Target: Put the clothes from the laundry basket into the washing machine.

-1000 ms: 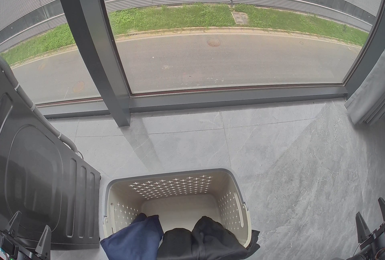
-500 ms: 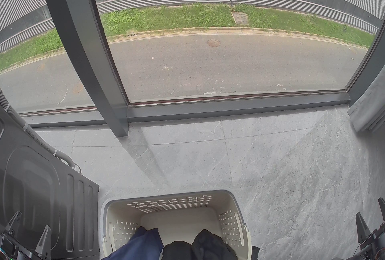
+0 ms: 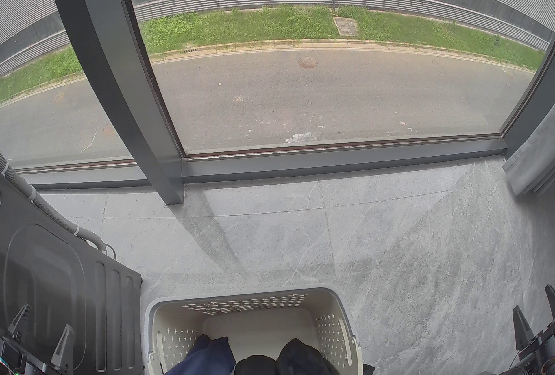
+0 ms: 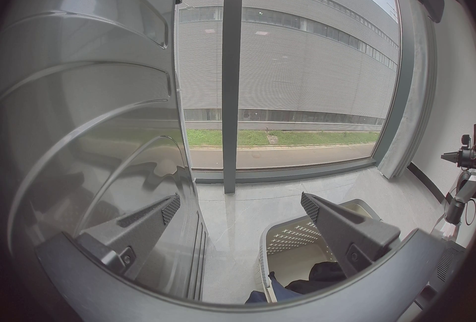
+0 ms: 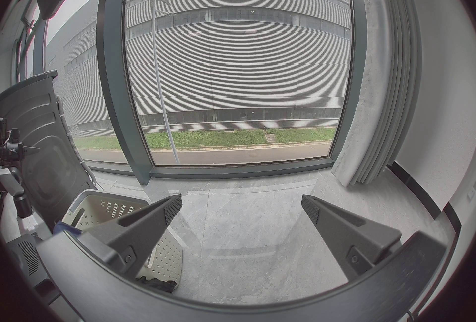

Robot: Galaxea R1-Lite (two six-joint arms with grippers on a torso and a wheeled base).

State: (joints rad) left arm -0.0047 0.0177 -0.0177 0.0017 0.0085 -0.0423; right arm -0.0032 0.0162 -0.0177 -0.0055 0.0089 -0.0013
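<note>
A: The left pincer (image 4: 239, 198) is spread wide and holds nothing. The right pincer (image 5: 240, 199) is just as wide and just as empty.

B: Where's the laundry basket (image 3: 254, 295)?

A: On the floor (image 3: 376, 231) between the two pincers, a little nearer the left one. A navy garment (image 3: 205, 357) and a black garment (image 3: 295, 359) lie side by side in its near end.

B: And the washing machine (image 3: 52, 278)?

A: To the left of the left pincer, just beside the basket. Probably its ribbed grey back panel faces us, with a hose (image 3: 46, 208) along the top.
</note>
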